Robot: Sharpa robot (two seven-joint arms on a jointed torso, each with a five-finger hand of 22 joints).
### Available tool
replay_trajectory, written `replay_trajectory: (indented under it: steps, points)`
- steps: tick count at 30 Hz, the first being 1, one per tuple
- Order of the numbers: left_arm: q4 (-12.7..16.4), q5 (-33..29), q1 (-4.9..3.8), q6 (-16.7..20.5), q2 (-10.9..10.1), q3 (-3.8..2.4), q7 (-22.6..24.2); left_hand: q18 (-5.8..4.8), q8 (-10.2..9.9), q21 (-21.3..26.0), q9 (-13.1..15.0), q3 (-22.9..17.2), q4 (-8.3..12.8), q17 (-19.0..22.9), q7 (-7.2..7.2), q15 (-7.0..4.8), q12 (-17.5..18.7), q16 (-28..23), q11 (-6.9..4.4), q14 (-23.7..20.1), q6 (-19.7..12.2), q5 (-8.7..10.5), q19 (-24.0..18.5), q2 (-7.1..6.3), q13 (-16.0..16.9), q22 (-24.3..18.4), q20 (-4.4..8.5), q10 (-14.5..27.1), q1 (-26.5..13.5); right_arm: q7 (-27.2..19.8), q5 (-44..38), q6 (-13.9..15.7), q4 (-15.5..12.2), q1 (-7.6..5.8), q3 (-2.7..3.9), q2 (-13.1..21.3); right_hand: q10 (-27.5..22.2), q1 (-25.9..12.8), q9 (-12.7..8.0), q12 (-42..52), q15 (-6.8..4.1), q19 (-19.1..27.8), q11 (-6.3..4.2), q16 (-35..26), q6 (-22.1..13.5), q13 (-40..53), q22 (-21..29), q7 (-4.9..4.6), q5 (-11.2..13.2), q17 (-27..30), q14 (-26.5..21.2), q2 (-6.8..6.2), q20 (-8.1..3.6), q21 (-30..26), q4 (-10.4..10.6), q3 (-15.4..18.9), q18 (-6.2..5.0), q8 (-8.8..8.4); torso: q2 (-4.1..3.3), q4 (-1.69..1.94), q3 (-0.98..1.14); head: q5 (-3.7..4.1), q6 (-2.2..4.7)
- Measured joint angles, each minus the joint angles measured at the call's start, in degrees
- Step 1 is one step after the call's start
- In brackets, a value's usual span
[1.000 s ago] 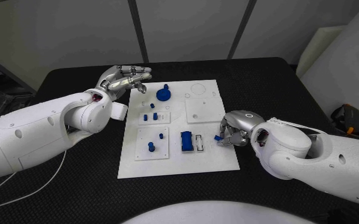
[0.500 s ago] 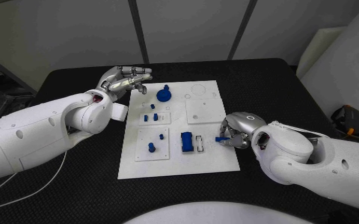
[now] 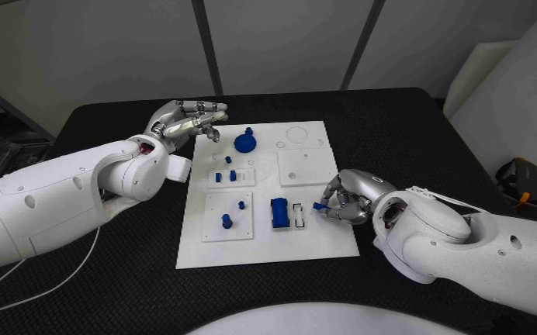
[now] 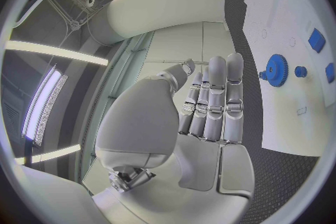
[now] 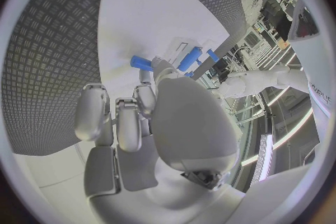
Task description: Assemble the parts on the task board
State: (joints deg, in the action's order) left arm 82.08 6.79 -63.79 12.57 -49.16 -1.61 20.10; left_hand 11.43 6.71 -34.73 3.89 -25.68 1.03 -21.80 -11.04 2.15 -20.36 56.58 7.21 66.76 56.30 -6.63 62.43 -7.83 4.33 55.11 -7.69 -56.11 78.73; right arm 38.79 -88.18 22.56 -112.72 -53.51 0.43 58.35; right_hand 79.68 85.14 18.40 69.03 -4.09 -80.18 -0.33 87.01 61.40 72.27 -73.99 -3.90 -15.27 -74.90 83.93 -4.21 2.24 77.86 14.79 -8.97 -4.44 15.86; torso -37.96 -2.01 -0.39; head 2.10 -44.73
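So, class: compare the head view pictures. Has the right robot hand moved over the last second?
Yes. The right robot hand, pinching a small blue part, has shifted slightly left, further over the task board's right edge towards the white slot.

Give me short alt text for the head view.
The right robot hand pinches a small blue peg over the white rectangular task board on a black table. The left robot hand hovers, holding nothing, by the board's far corner.
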Motion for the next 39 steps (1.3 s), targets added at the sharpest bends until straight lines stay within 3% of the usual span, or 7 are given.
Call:
replay_trajectory:
  steps: [7,10,16,18,25,33,39]
  points:
    - [0.13,0.0,0.01,-0.01,-0.12,0.0,0.0,0.0,0.0,0.0,0.0,0.0,0.0,0.0,0.0,0.0,0.0,0.0,0.0,0.0,0.0,0.0,0.0,0.0,0.0,0.0,0.0,0.0,0.0,-0.72,5.35,2.93,0.02,-0.02,0.01,-1.56,0.9,-2.51,0.02,0.38,0.0,-0.21,-0.5,0.09,0.63,0.37,-0.22,0.42,-0.25,-0.04,0.0,-0.96,-0.21,0.22,1.06,-1.1,0.0,0.12,-0.04,0.08,-0.02,-0.11,-0.23]
    - [0.17,0.0,0.01,-0.02,-0.14,0.0,0.0,0.0,0.0,0.0,0.0,0.0,0.0,0.0,0.0,0.0,0.0,0.0,0.0,0.0,0.0,0.0,0.0,0.0,-0.01,0.0,0.0,0.0,0.0,-0.97,7.87,3.41,0.44,-0.02,0.01,-2.3,1.2,-5.59,0.34,0.68,0.0,-0.21,-0.81,0.22,0.65,0.56,-0.35,0.43,-6.1,-0.04,0.0,-1.21,-0.21,0.22,1.55,-0.62,0.0,0.15,-0.04,0.08,-0.02,-0.25,-0.32]
    - [0.36,0.0,0.01,-0.36,-0.15,0.0,0.0,-0.01,0.0,0.0,-0.01,0.16,0.16,0.07,0.0,0.0,0.0,0.0,-0.2,0.0,0.0,0.0,0.0,0.0,-0.01,0.01,0.0,0.2,0.0,-1.01,11.54,3.23,1.77,-0.02,0.01,-3.69,1.4,-9.22,1.9,0.68,0.0,-0.21,-1.01,0.22,1.31,0.55,-0.34,0.52,-13.49,-0.04,0.0,-1.33,-0.21,0.22,1.65,1.64,0.0,0.44,-0.03,0.1,-0.08,-0.31,-0.52]
    - [0.39,0.0,0.01,-0.56,-0.13,0.0,0.0,0.0,0.0,0.0,-0.01,0.16,0.16,0.07,0.0,0.0,0.0,0.0,-0.2,0.0,0.0,0.0,0.0,0.0,-0.01,0.0,0.0,0.2,0.0,-0.92,12.5,2.97,2.16,-0.02,0.0,-4.29,1.41,-9.78,2.0,0.68,0.0,-0.21,-1.01,0.22,1.47,0.55,-0.4,0.63,-14.56,-0.04,0.0,-1.22,-0.21,0.22,1.66,2.26,0.0,0.5,-0.03,0.12,-0.08,-0.34,-0.57]
    - [0.44,0.0,0.01,-1.08,-0.1,0.0,0.01,-0.01,0.0,0.22,-0.01,0.16,0.16,0.07,0.0,0.0,0.0,0.0,-0.2,0.0,0.0,0.0,0.0,0.0,-0.01,0.01,0.0,0.2,0.0,-0.68,14.45,2.15,2.94,-0.02,0.0,-5.64,1.51,-10.7,2.72,0.67,0.0,-0.2,-1.12,0.22,1.81,0.63,-0.41,0.88,-15.71,-0.03,0.0,-0.91,-0.21,0.22,1.72,3.57,0.0,0.95,-0.03,0.11,-0.03,-0.44,-0.62]
    - [0.54,0.0,0.01,-2.03,-0.1,-0.01,0.01,0.0,0.0,0.22,-0.01,0.16,0.16,0.15,0.0,-0.01,0.0,0.0,-0.21,-0.4,0.0,0.0,0.0,0.0,-0.01,-0.06,0.0,0.2,0.0,-0.33,15.39,1.85,3.76,-0.13,0.1,-6.41,1.51,-11.06,2.76,0.67,-0.23,-0.2,-1.11,0.22,2.02,0.63,-0.41,1.08,-15.75,-0.03,0.23,-0.98,-0.21,0.22,1.77,3.92,0.0,1.51,-0.03,0.04,0.01,-0.57,-0.87]
    - [0.56,0.0,0.0,-2.61,-0.09,-0.01,0.01,-0.01,0.0,0.22,-0.01,0.16,0.16,0.15,0.0,-0.01,0.0,0.0,0.0,-0.41,0.0,0.0,0.0,0.0,-0.02,-0.06,0.0,0.41,0.0,0.09,15.62,1.58,4.16,-0.09,0.02,-6.8,1.51,-13.42,2.99,0.67,-0.22,-0.2,-1.1,0.22,2.03,0.7,-0.34,1.09,-15.28,-0.03,0.22,-0.58,-0.21,0.22,1.85,5.88,0.0,1.38,-0.04,0.04,0.05,-0.63,-0.97]
